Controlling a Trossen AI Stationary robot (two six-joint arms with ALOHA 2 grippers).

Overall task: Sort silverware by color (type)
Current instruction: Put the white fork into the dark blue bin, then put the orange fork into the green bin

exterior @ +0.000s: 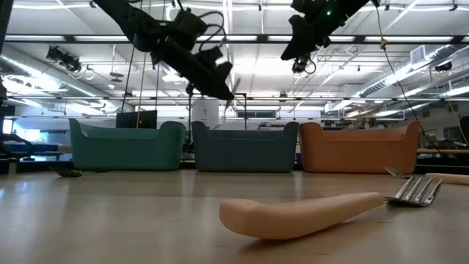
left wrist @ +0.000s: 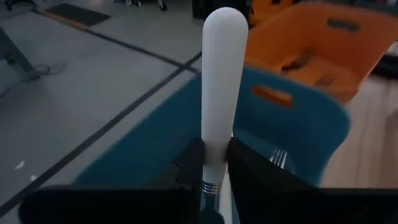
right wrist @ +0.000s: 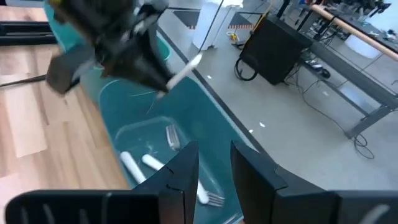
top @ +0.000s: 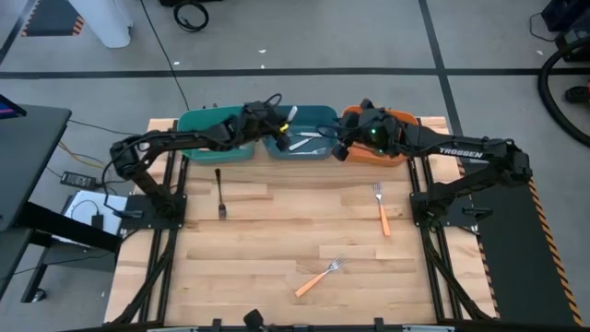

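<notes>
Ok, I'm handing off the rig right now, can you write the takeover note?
Left gripper: shut on a white-handled fork, held over the middle blue bin.
Right gripper: open, empty, hovering between the blue bin and the orange bin.
Done: several white-handled forks already lie in the blue bin; the orange bin holds some pieces too.
Left: drop the held fork, then sort the black fork and two orange-handled forks lying on the table. Contents of the teal bin cannot be seen.
</notes>
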